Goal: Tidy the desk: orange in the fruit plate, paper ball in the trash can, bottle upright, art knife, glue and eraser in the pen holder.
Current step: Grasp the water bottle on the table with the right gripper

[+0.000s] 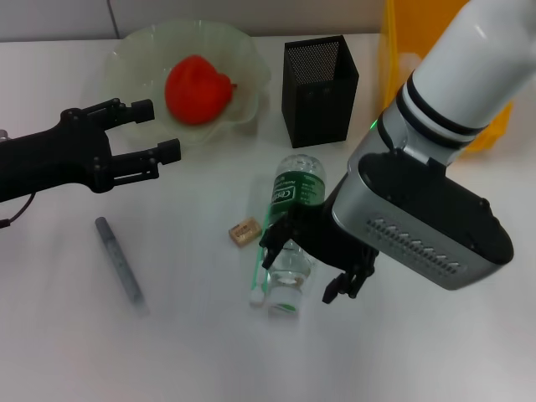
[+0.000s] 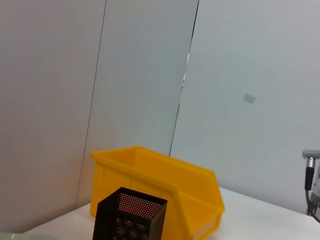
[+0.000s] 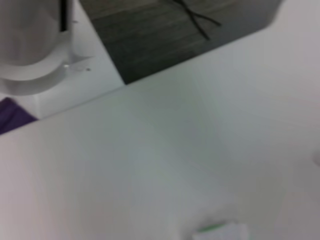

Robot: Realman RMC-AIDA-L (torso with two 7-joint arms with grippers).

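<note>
A clear bottle (image 1: 293,219) with a green label lies on its side on the white table, white cap toward me. My right gripper (image 1: 308,264) is open and hovers over its lower half; neither finger is touching the bottle. A thin green-and-white art knife (image 1: 259,251) lies beside the bottle, with a tan eraser (image 1: 244,230) just left of it. A grey glue stick (image 1: 117,261) lies farther left. The red-orange fruit (image 1: 197,89) rests in the pale green fruit plate (image 1: 243,50). My left gripper (image 1: 155,131) hovers open and empty at the plate's near edge. The paper ball is out of view.
The black mesh pen holder (image 1: 319,84) (image 2: 130,215) stands behind the bottle. A yellow bin (image 1: 400,42) (image 2: 165,185) sits at the back right, partly hidden by my right arm. The right wrist view shows bare table, its edge and dark floor.
</note>
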